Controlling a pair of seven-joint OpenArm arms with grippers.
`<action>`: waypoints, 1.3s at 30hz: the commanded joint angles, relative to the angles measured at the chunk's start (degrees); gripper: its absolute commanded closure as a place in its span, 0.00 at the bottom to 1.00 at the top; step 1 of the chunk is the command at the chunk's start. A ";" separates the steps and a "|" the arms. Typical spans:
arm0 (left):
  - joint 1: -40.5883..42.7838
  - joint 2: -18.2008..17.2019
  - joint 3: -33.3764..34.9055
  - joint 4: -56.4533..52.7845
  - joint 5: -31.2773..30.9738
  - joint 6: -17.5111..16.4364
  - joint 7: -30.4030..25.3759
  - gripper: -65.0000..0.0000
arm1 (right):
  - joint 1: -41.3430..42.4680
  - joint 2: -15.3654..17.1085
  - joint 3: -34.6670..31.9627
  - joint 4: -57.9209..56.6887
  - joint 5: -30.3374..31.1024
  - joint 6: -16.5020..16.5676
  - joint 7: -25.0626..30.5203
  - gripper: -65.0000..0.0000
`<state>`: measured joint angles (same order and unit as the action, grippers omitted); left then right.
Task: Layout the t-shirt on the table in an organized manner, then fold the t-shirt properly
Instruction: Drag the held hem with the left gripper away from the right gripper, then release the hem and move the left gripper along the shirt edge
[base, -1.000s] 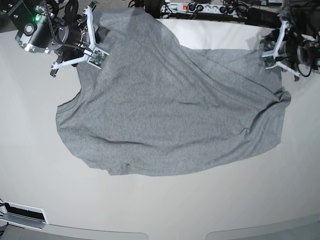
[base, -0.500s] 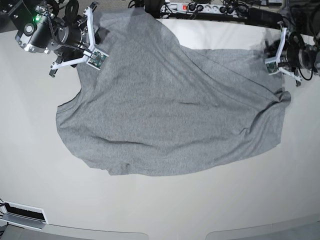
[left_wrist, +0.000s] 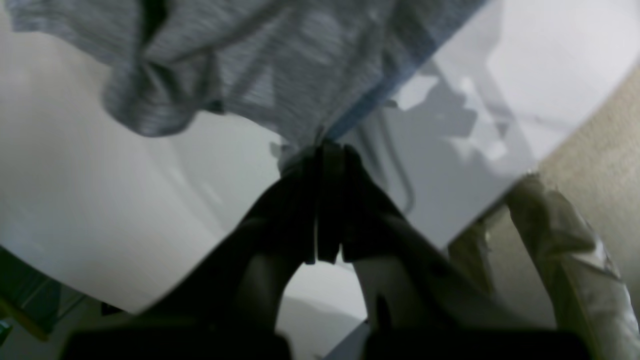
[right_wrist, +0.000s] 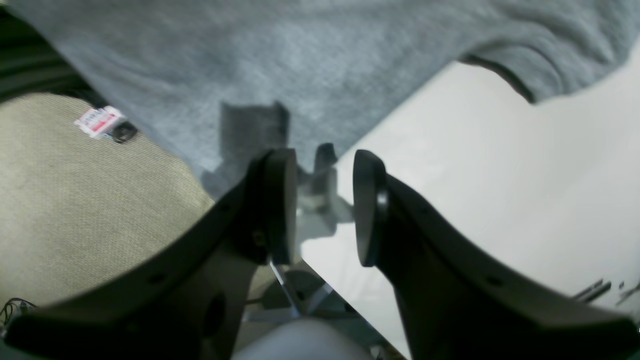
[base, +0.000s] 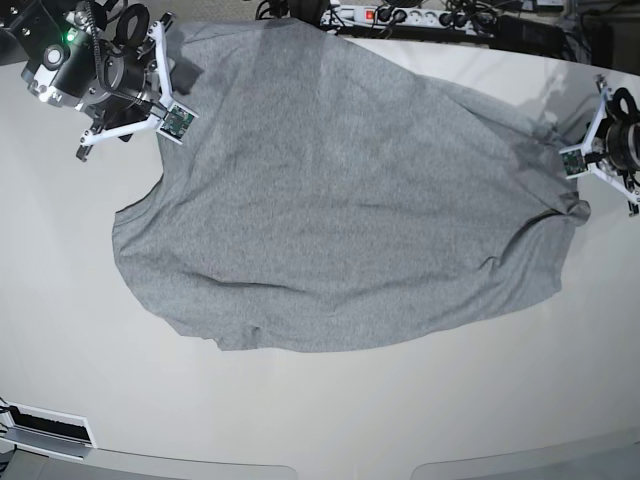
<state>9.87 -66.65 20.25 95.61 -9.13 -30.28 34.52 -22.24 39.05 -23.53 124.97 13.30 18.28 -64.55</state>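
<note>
We've got the left gripper (left_wrist: 325, 150) pinched on the shirt (base: 340, 200) edge; right gripper (right_wrist: 320, 205) spread, empty. Pull slow & low across the table (base: 320, 420), w/o bunching.

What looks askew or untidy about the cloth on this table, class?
The heather-grey cotton t-shirt lies crooked on the glossy off-white table: its top corner hangs over the far edge, and the right corner is bunched where the left hand pinches it.
</note>
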 joint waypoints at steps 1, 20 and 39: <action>-0.39 -2.32 -0.46 0.50 0.33 0.31 0.26 1.00 | 0.15 0.79 0.33 0.92 -2.64 -1.66 0.48 0.66; 5.95 -8.20 -0.42 0.52 -8.61 -9.72 9.05 1.00 | 0.31 0.31 0.33 0.87 -15.26 -11.23 1.79 0.65; 0.94 -11.13 -0.44 2.27 -24.74 -9.72 10.56 0.47 | 0.33 -0.48 0.33 0.87 -15.06 -11.23 2.47 0.65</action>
<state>11.44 -76.05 20.53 97.41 -33.58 -39.72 45.06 -22.15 37.91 -23.53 124.97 -1.08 7.44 -62.30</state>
